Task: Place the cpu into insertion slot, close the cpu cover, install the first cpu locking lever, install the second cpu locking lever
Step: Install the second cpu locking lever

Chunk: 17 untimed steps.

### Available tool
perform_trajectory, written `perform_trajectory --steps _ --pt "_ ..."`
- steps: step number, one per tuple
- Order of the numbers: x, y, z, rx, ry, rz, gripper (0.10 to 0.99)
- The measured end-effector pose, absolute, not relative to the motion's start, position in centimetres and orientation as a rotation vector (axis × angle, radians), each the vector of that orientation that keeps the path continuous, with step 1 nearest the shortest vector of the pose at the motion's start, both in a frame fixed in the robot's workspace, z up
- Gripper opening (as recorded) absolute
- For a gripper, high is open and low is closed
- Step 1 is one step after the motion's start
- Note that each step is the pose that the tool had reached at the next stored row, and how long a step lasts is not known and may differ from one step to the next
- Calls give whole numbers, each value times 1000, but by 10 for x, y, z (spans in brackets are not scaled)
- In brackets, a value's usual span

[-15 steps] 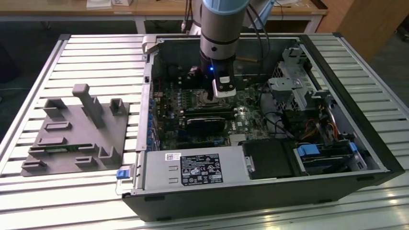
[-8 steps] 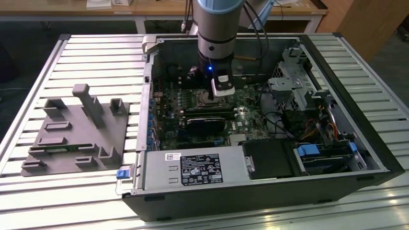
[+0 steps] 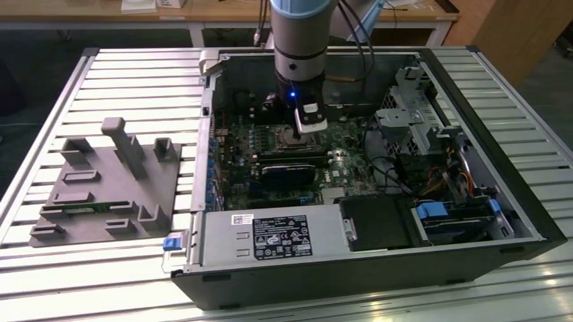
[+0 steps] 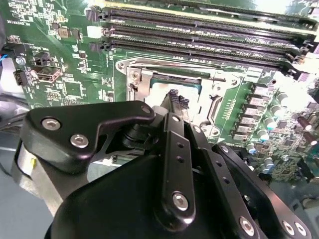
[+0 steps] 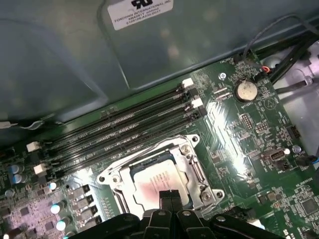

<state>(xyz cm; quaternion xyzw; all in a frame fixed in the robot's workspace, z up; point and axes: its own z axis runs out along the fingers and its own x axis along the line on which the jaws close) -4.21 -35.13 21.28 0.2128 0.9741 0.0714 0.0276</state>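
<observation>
The cpu point(image 5: 153, 181) shows its pale silver face inside the insertion slot point(image 3: 284, 139) on the green board. Around it lies the cpu cover point(image 5: 185, 149), a silver frame that looks flat over the socket with the chip showing through its window. My gripper point(image 5: 170, 195) hangs just over the chip's near edge with its black fingertips pressed together and nothing visible between them. In the second wrist view the gripper point(image 4: 178, 99) sits over the cpu point(image 4: 160, 88), with the cpu cover point(image 4: 149, 67) around it. The locking levers look lowered along the socket's sides.
Long black memory slots point(image 5: 124, 129) run beside the socket, towards the case wall point(image 5: 75, 59). A coin battery point(image 5: 245, 89) and capacitors point(image 5: 57, 206) stand on the board. Outside the case, a grey fixture point(image 3: 107, 181) rests on the slatted table; a power supply point(image 3: 268, 235) fills the front.
</observation>
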Motion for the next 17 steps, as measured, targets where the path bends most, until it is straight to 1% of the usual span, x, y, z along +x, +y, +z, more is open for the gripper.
perform_trajectory --steps 4,11,17 --pt "-42 -348 212 659 3003 165 106" --pt "-42 -338 210 659 3002 157 106" --pt "-42 -338 210 659 3002 155 106"
